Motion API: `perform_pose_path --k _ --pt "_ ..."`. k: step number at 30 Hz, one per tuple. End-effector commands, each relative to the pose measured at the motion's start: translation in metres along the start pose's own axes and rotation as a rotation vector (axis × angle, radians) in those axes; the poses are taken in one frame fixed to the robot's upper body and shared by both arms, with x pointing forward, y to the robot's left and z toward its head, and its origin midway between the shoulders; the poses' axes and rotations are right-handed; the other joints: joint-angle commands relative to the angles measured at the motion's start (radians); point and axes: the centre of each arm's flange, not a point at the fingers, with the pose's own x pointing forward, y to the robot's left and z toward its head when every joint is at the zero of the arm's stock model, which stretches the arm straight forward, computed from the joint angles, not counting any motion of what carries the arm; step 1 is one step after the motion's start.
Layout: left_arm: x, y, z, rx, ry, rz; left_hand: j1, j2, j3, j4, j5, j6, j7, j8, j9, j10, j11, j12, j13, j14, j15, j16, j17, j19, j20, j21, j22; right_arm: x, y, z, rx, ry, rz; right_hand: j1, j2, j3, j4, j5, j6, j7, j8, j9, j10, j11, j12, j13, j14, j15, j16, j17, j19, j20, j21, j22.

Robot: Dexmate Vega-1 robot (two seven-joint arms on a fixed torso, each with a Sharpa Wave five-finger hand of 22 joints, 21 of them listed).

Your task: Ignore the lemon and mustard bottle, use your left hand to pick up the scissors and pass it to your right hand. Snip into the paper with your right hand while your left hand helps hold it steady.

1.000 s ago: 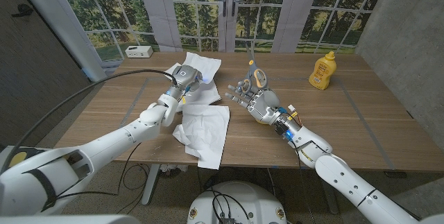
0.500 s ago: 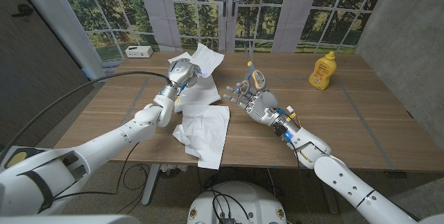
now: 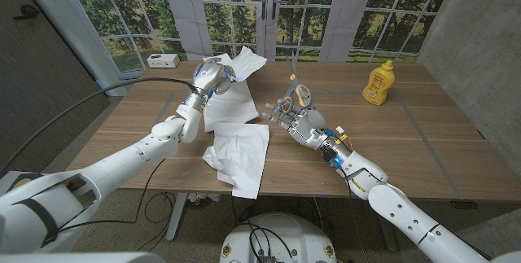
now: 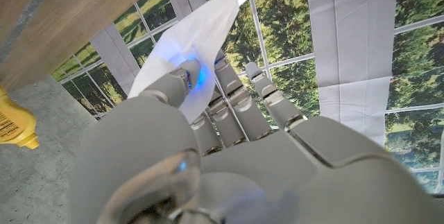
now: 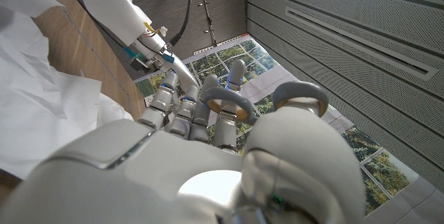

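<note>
Left of centre in the head view, the left hand [image 3: 208, 74] is lifting a white paper sheet [image 3: 244, 62], fingers [image 4: 182, 78] pinching its edge. Just right, the right hand [image 3: 297, 119] is gripping grey-and-yellow-handled scissors [image 3: 298, 86], blades pointing up, beside the raised sheet. More crumpled paper [image 3: 240, 151] is lying below on the wooden counter [image 3: 407, 145]; a yellow mustard bottle [image 3: 377, 83] is standing well apart, upper right.

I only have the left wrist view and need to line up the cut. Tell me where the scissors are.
Observer: The right hand holds the scissors, blades pointing up.
Operator: Say how my paper sits relative to the table.
Observer: The left hand holds the paper lifted off the table.
Operator: Report any other paper.
Observer: A second crumpled sheet lies near the table's front edge.
</note>
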Motion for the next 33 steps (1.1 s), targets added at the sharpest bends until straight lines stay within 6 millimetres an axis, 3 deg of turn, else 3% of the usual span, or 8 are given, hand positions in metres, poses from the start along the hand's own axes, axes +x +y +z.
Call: perform_pose_path --k 1,33 --pt "0.024 0.020 -0.007 -0.023 -0.034 0.064 0.014 0.019 -0.014 0.001 0.014 -0.010 -0.002 0.018 -0.001 -0.005 0.000 0.034 0.011 -0.006 -0.047 -0.003 0.000 -0.012 -0.119 -0.006 0.002 -0.007 -0.001 0.000 -0.009 0.031 -0.007 -0.006 0.000 -0.003 -0.003 -0.001 0.005 0.005 -0.006 0.004 0.008 0.003 0.007 -0.001 0.004 0.008 0.000 0.002 0.005 0.003 -0.003 0.004" --pt "0.047 0.043 0.002 -0.050 -0.168 0.105 0.038 0.035 -0.071 0.006 0.042 -0.032 -0.002 0.086 -0.039 -0.020 0.000 0.045 0.028 -0.031 -0.046 -0.004 -0.004 -0.044 -0.125 -0.008 0.000 -0.008 0.003 -0.006 -0.014 0.072 0.015 -0.004 0.001 -0.001 -0.008 -0.002 -0.006 0.008 -0.024 0.000 0.007 0.008 0.007 -0.013 0.003 0.012 -0.002 0.003 0.006 0.008 -0.008 0.004"
